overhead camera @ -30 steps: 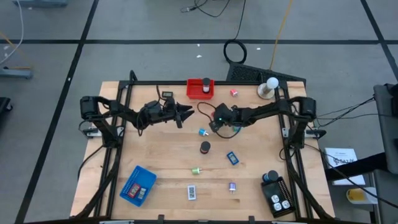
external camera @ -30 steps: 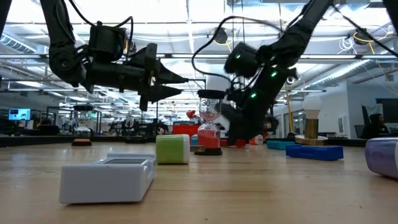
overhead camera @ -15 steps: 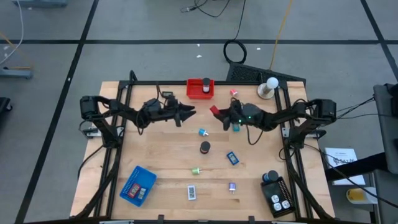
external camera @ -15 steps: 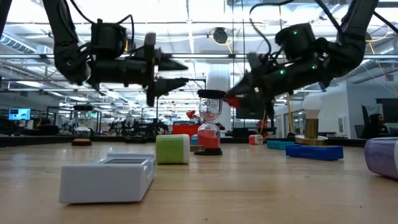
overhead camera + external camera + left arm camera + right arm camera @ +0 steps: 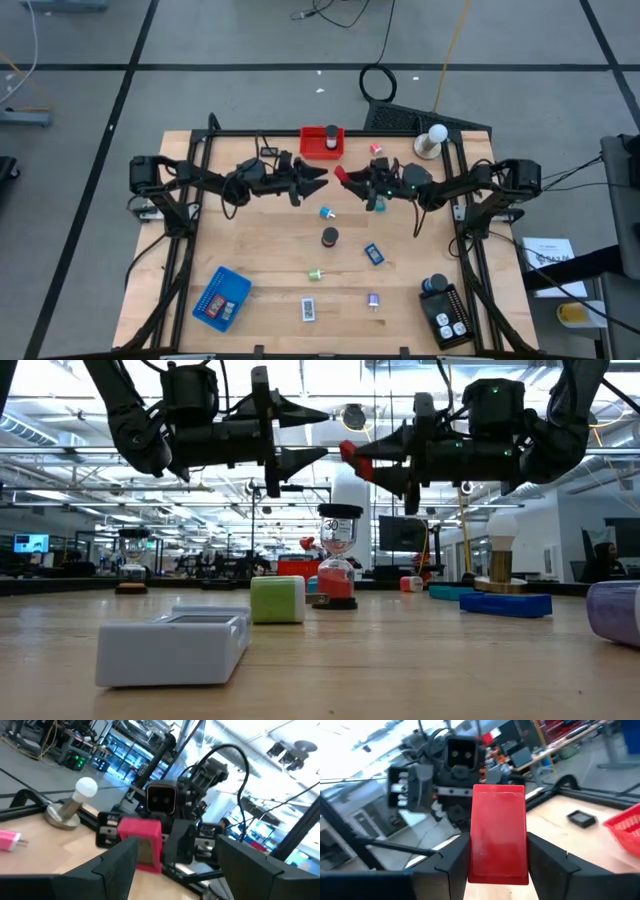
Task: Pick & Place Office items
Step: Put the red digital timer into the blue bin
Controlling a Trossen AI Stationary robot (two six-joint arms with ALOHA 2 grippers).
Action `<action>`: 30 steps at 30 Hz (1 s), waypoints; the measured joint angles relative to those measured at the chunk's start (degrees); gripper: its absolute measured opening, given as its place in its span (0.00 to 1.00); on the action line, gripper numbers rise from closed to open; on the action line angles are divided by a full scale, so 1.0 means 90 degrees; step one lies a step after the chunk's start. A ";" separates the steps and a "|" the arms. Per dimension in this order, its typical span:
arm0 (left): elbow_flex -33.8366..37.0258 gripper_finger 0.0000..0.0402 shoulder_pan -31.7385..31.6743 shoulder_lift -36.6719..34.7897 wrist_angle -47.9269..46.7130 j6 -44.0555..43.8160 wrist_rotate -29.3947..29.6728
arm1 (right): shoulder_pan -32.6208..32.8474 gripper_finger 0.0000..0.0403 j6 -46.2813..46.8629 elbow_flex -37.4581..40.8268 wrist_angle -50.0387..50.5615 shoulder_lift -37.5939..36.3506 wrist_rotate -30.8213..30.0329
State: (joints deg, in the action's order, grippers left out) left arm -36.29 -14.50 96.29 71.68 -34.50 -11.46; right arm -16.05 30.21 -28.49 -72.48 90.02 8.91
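Note:
My right gripper [image 5: 348, 179] is shut on a red rectangular block [image 5: 499, 827] and holds it high above the table's far middle. My left gripper [image 5: 320, 178] faces it at the same height, open, with its fingertips [image 5: 324, 418] a short gap from the block [image 5: 351, 456]. The left wrist view shows the block [image 5: 141, 840] just beyond my left fingers. On the table lie a teal piece [image 5: 326, 212], a black cylinder [image 5: 330, 237], a blue block [image 5: 374, 254], a green bit [image 5: 315, 273], a purple bit [image 5: 373, 300] and a white-labelled rectangle [image 5: 309, 309]. My right gripper pinches the red block's near end [image 5: 498, 870] between its two fingers [image 5: 454, 860], one on each side face. The fingers are level and point toward the table's left. The block is lifted clear and sticks out past the fingertips toward my left gripper.
A red tray [image 5: 322, 142] sits at the far edge just behind both grippers, with a pink piece [image 5: 376, 149] and the white ball on its stand [image 5: 433, 140] to its right. A blue tray [image 5: 221, 298] is near left, a black tray [image 5: 445, 315] near right.
My right gripper took the red block from the table, rose with it and turned level, pointing at my left gripper. My left gripper rose too and moved toward the table's right until its fingertips stood close to the block.

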 joint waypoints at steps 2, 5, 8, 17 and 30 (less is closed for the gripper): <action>-0.0045 0.67 -0.0002 0.0000 0.0008 -0.0030 0.0000 | 0.0000 0.43 0.0055 0.0002 -0.0176 0.0002 0.0065; -0.0181 0.67 0.0029 0.0000 0.0000 -0.0136 0.0052 | 0.0000 0.42 0.0094 0.0000 -0.0501 0.0002 0.0208; -0.0437 0.67 0.0044 0.0000 -0.0253 -0.0215 0.0091 | 0.0020 0.40 0.0185 0.0000 -0.0693 0.0002 0.0214; -0.1267 0.67 0.0132 0.0002 -0.1680 -0.0042 0.0272 | 0.0255 0.42 0.0081 0.0000 -0.1066 0.0000 0.0198; -0.1457 0.67 0.0387 0.0057 -0.1665 0.0135 0.0367 | 0.0361 0.42 -0.0437 -0.0031 -0.1096 0.0000 0.0192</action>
State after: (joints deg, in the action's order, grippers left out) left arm -49.41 -11.02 96.81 56.70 -33.29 -8.16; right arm -12.80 26.27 -28.77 -82.34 90.02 10.63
